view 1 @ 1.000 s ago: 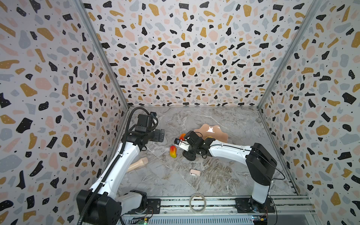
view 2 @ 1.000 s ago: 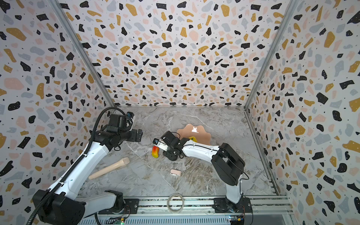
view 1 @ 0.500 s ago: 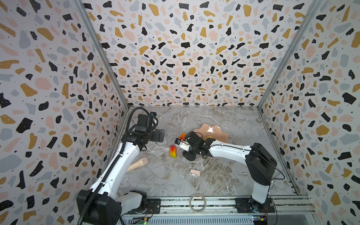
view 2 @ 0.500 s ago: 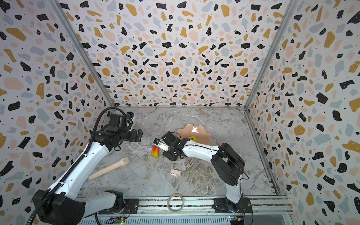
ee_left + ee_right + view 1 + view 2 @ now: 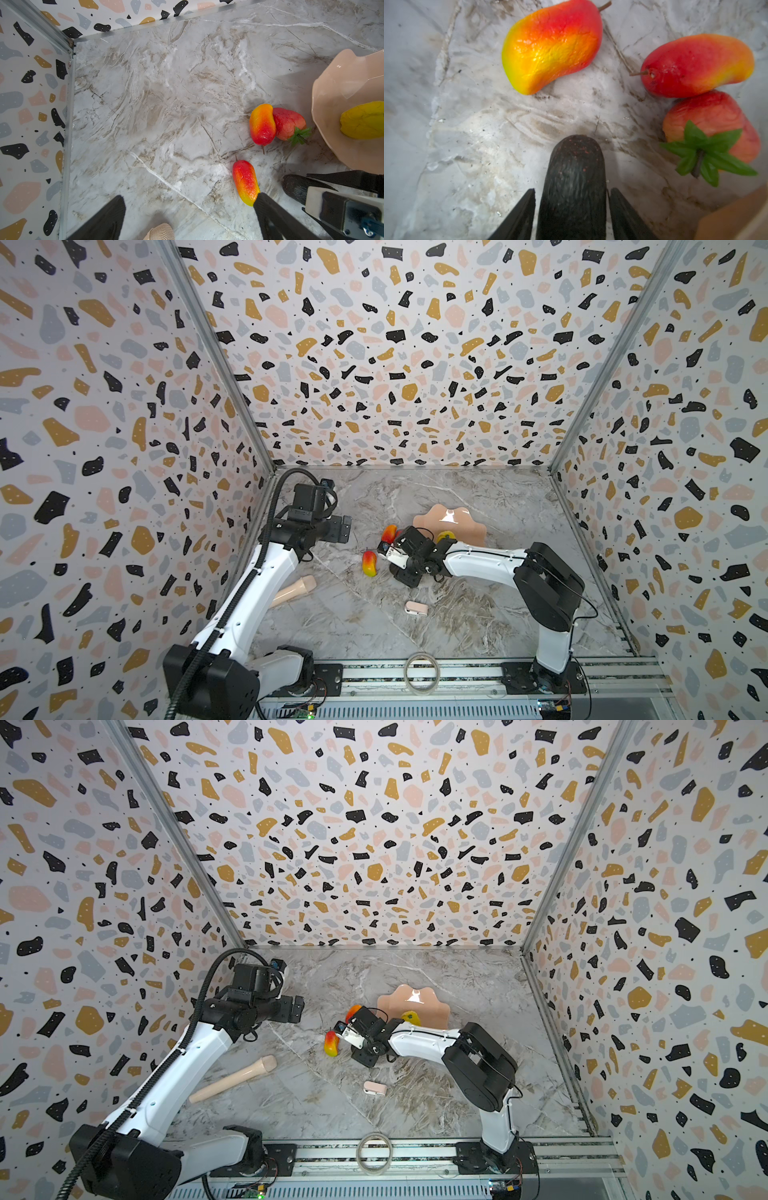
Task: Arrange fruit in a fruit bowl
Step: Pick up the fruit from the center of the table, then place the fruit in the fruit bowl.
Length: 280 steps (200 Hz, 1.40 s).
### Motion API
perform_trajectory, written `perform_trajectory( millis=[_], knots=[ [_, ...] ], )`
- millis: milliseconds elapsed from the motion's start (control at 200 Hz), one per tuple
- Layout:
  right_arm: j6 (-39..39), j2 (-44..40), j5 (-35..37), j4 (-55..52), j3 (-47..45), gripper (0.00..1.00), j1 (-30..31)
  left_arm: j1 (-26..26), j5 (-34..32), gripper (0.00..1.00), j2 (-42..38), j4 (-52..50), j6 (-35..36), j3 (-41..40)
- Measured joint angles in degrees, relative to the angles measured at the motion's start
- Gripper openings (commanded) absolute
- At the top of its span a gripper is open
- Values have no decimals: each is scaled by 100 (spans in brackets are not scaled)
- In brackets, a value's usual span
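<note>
Far left, a beige cylinder lies on the marble worktop, its lower end hidden behind my left arm in a top view. My left pincer hangs above the worktop with its jaws spread wide and nothing between them. Right of it, a lone mango lies by itself, one tip covered by my finger in the left wrist view. Just beyond, a second mango rests against the strawberry, which both top views all but hide behind my right wrist. My right pincer straddles the dark oval fruit down at the worktop, jaws drawn in close to both flanks. The frame cuts off the contact, so I cannot tell whether they press it. A pink clip lies well apart, nearer the front rail. Far right, the fruit bowl, cropped in both wrist views, holds the bumpy yellow fruit near its middle.
</note>
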Motion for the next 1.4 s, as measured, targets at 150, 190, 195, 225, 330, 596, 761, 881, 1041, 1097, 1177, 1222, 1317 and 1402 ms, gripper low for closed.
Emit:
perform_trajectory(
  millis=[150, 190, 195, 225, 330, 596, 761, 881, 1041, 1097, 1177, 1222, 1317, 1402],
  knots=[
    [63, 11, -37, 63, 0, 30, 0, 0, 0, 100, 7, 0, 4, 0],
    [63, 11, -37, 66, 0, 28, 0, 0, 0, 100, 9, 0, 4, 0],
    [63, 11, -37, 66, 0, 28, 0, 0, 0, 100, 9, 0, 4, 0],
    [63, 11, -37, 70, 0, 26, 0, 0, 0, 100, 11, 0, 7, 0],
    [68, -9, -39, 70, 0, 21, -11, 0, 0, 100, 15, 0, 9, 0],
    [229, -879, -179, 111, -20, 5, -345, 0, 0, 100, 37, 0, 15, 0],
    [514, -1814, -131, 291, -37, 0, -1248, 0, 2, 100, 37, 2, 17, 0],
    [767, -2009, 140, 352, -81, 0, -2009, 0, 7, 100, 55, 7, 17, 0],
    [1040, -1891, 350, 286, -468, 0, -2824, 0, 7, 100, 85, 7, 17, 0],
    [1108, -1812, 352, 256, -590, 0, -2990, 0, 9, 100, 85, 7, 17, 0],
    [1156, -1698, 348, 227, -695, 0, -3099, 0, 11, 100, 85, 7, 17, 0],
    [1182, -1633, 319, 229, -728, 0, -3112, 0, 13, 100, 85, 7, 17, 0],
    [1241, -1510, 219, 254, -765, 0, -3110, 0, 26, 100, 85, 7, 15, 0],
    [1292, -1388, 138, 321, -804, 0, -3110, 0, 28, 100, 85, 7, 17, 0]
  ],
)
